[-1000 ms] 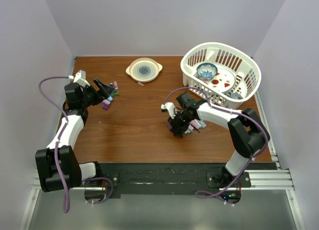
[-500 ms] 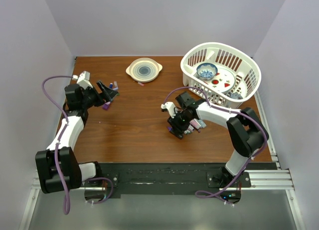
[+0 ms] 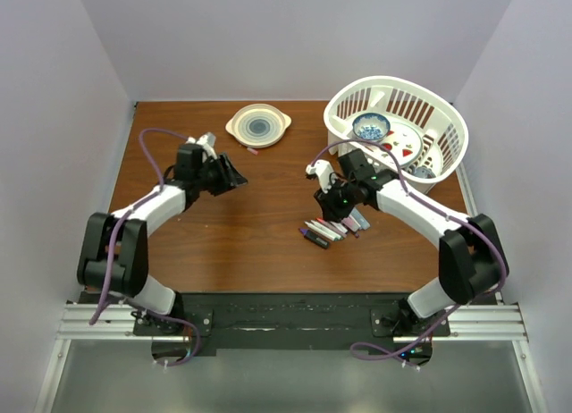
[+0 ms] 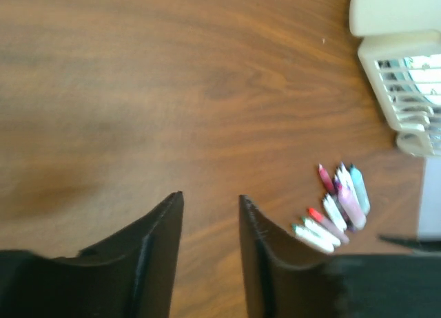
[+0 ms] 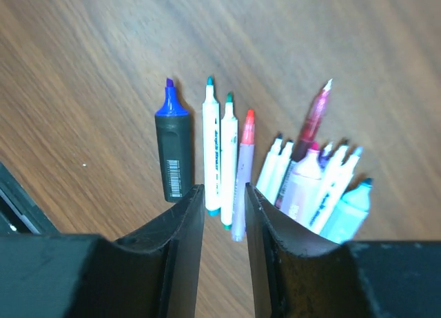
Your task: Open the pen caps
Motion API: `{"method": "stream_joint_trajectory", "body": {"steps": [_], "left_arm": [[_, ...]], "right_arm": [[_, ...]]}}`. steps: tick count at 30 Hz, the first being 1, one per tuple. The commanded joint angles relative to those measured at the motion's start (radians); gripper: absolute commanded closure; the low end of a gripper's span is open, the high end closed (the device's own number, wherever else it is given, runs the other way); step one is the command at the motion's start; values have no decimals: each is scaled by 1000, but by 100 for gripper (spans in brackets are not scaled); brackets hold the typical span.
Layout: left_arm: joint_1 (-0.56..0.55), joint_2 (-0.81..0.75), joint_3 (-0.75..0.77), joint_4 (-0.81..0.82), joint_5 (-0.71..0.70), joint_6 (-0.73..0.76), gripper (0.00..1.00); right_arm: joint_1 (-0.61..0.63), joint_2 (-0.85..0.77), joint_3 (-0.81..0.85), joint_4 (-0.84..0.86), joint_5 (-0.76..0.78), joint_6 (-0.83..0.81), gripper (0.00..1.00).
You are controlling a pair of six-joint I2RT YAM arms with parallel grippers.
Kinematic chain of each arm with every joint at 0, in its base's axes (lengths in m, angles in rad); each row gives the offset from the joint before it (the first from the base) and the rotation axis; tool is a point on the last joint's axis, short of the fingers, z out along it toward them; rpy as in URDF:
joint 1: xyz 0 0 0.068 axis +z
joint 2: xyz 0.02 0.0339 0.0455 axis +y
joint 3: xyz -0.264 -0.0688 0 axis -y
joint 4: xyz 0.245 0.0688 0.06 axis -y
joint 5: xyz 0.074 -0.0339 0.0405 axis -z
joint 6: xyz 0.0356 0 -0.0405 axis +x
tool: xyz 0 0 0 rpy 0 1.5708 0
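The left arm (image 3: 156, 201) rises from the lower left of the top view, folds at the elbow and reaches right. The left end effector (image 3: 232, 175) sits left of centre, pointing right. In its wrist view the dark fingers (image 4: 162, 242) stand a narrow gap apart, with nothing between them.

The right arm (image 3: 411, 207) climbs from the lower right and runs up-left. The right end effector (image 3: 328, 202) tips down near centre, its jaws slightly parted and empty.

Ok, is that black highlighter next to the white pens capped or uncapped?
Uncapped. In the right wrist view the black highlighter shows its bare purple chisel tip, with no cap on it.
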Motion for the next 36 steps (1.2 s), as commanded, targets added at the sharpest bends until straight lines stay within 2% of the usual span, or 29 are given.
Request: {"method": "stream_joint_trajectory", "body": {"steps": [1,3,4,5,9,15,22,36], "left_arm": [[-92,137,216,-63,-204,12,73],[-135,256,346,-133,-264,49,86],[-144,296,389,-156,-281,64,98],[-154,336,427,-198,-305,84,100],[-155,494,572,-223,-327,86,100],[-157,612,708,-239,-348,43,100],[-157,703,783,-218,-390,-44,100],[-140,873,1100,-341,-499,-80,100]], "right_arm": [[-4,-46,31,-13,-46,-38,72],[-6,-53,34,-17,-61,-42,77],[-6,-55,36,-23,-64,-45,77],[-4,-61,37,-21,-67,-45,78],[-6,-81,34,-21,-81,-47,79],[-6,-87,36,-24,-90,-47,79],[-6,-95,36,-24,-101,-44,79],[-9,-89,37,-29,-116,-45,79]]}}
